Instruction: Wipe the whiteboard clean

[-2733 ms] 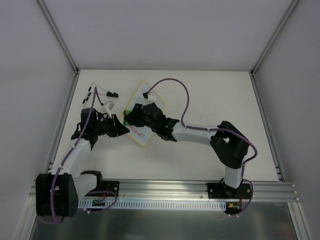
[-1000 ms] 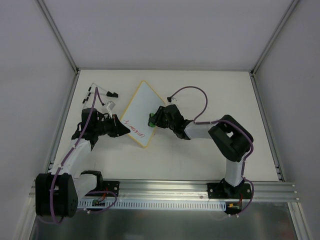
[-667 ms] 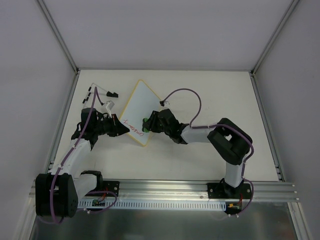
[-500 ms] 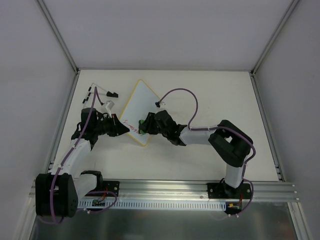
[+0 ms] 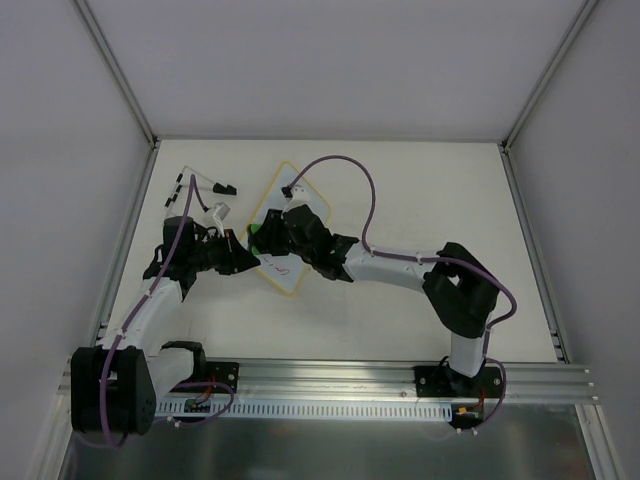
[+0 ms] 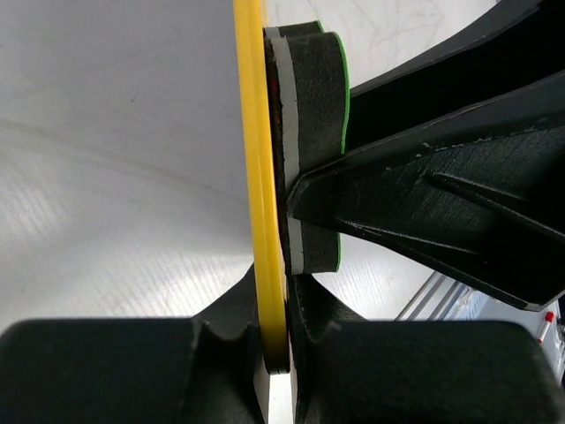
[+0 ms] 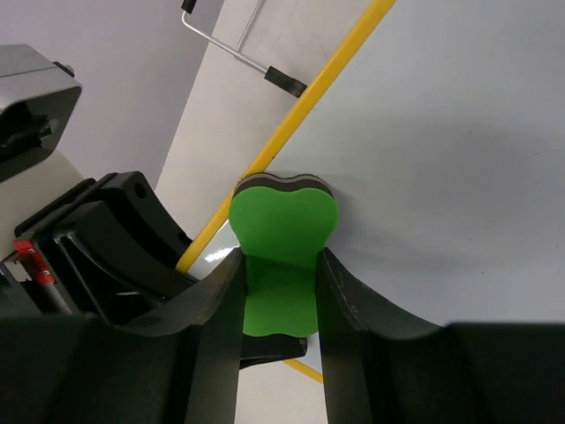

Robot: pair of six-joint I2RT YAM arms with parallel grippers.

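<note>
Left wrist view: left hand (image 6: 275, 349) pinches whiteboard (image 6: 251, 132) rim; right hand (image 7: 281, 291) clamps eraser (image 7: 282, 216) beside it. We fear hands colliding, or wipe pressure levering whiteboard from pinch.

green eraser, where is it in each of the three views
Top external: the eraser is a green speck left of centre, on the whiteboard, at the right gripper's fingertips.
Left wrist: top centre, seen edge-on, flat against the whiteboard.
Right wrist: centre, held in the right gripper.
Shared landmark: the whiteboard's yellow rim.
</note>
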